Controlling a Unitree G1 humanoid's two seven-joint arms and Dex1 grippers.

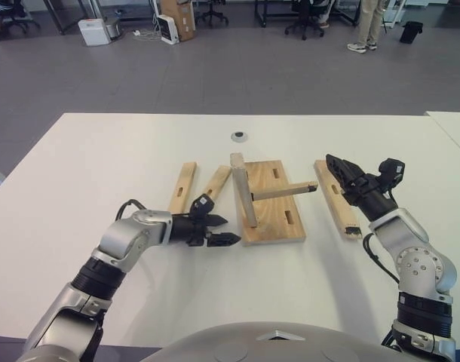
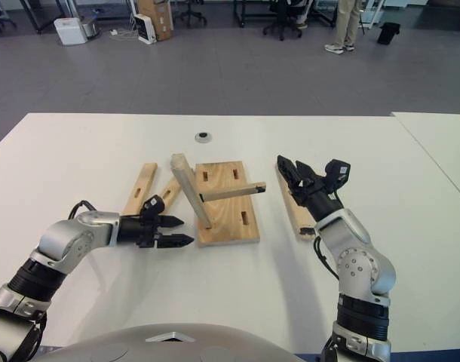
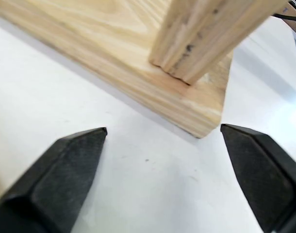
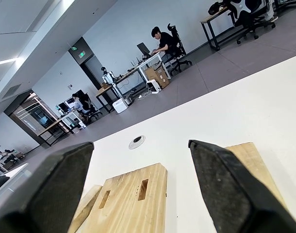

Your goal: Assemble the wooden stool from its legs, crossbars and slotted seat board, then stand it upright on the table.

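Standing in the slotted seat board (image 1: 279, 219), flat on the surface (image 1: 102, 166), one leg (image 1: 243, 188) bears what seems a crossbar (image 1: 284, 192), so most assembly is left: three loose pieces (image 1: 183, 186) lie beside the board, and the left tool (image 1: 231, 230) and right tool (image 1: 334, 161) hover spread, empty.

My arms (image 1: 128, 241) wear rounded silver-grey shells with black joints; black cables (image 1: 125, 207) loop at the wrists; left tool (image 1: 230, 230) and right tool (image 1: 337, 161) are black, wedge-fingered
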